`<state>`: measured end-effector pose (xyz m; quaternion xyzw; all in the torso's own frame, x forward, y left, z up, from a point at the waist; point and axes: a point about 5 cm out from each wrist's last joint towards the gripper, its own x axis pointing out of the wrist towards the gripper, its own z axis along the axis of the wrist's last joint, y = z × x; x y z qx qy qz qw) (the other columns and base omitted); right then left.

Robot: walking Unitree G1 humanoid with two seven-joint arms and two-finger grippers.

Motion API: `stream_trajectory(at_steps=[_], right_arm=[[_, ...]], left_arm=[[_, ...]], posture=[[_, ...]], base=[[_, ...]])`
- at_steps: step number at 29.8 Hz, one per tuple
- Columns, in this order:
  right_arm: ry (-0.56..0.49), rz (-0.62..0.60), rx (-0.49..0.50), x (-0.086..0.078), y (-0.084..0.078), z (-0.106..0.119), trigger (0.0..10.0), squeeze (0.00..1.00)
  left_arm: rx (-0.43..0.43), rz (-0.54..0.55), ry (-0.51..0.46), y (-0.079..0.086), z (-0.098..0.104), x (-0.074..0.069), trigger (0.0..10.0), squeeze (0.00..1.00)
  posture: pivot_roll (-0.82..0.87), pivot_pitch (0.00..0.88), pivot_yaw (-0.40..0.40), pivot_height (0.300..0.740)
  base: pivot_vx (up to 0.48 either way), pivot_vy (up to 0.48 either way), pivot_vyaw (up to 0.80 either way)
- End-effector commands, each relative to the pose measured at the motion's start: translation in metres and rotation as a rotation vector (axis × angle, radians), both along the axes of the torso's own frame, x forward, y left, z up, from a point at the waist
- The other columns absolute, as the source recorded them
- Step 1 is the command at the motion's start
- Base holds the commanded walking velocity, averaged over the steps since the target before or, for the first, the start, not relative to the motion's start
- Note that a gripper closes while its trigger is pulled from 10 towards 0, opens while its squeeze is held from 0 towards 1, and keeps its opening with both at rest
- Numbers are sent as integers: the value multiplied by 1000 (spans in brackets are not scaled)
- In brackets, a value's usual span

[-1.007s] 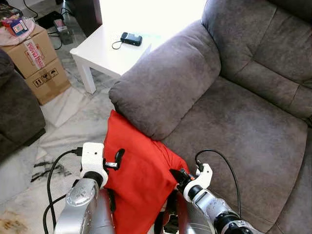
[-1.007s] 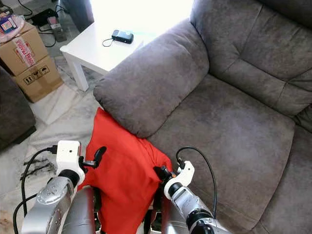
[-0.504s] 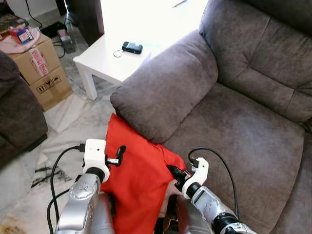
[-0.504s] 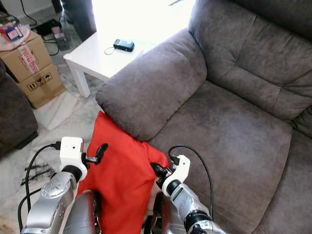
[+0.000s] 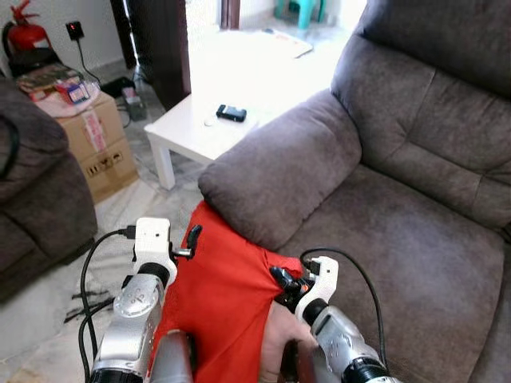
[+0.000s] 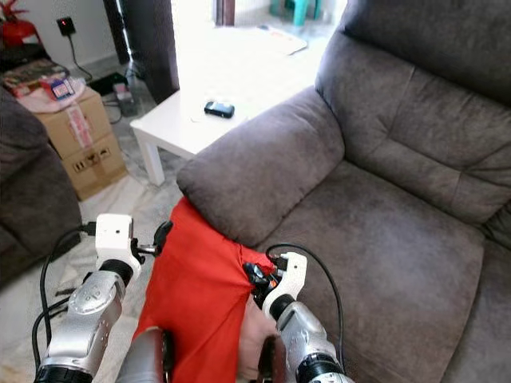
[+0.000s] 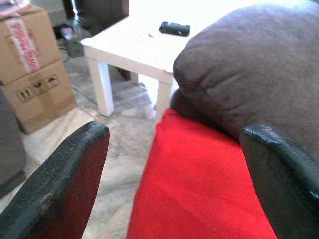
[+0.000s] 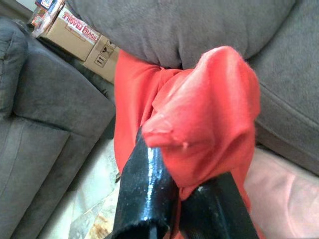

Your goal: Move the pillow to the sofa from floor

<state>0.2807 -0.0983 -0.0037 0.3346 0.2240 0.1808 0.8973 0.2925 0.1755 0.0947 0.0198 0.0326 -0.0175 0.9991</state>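
Two silver arms are showing — each tipped with a white wrist block, a black cable looping off it. The left hand (image 7: 169, 189) and right hand (image 8: 174, 199) are wearing glossy black fingers.

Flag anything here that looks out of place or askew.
The red pillow is off the seat: it hangs against the sofa front under the armrest. The right end effector pinches one bunched corner, and the left end effector sits open at its other edge. A small dark device lies on the white table.
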Motion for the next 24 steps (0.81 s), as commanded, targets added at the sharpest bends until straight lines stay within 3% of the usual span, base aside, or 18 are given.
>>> stream_trajectory(at_steps=[1,10,14,16,18,24], right_arm=[[-179,-100,-31,24,-22,29,10000,0],[-253,-187,-56,31,-41,43,10000,0],[-319,-206,-152,31,-45,49,10000,0],[-338,-230,-165,31,-46,51,10000,0],[-380,-231,-255,29,-46,54,10000,0],[-396,-275,-286,23,-49,54,10000,0]], left_arm=[[20,25,-7,4,0,2,10000,0],[26,28,-43,2,4,12,10000,0],[36,19,-102,-1,13,21,10000,0],[57,9,-126,-1,17,21,10000,0],[64,18,-146,2,18,20,10000,0],[70,41,-139,9,11,13,10000,0]], posture=[[150,0,-121,626],[127,0,-101,626],[117,0,-78,626],[117,0,-75,626],[114,0,-63,626],[99,0,-50,626]], base=[[0,0,0],[0,0,0],[0,0,0],[0,0,0],[0,0,0],[0,0,0]])
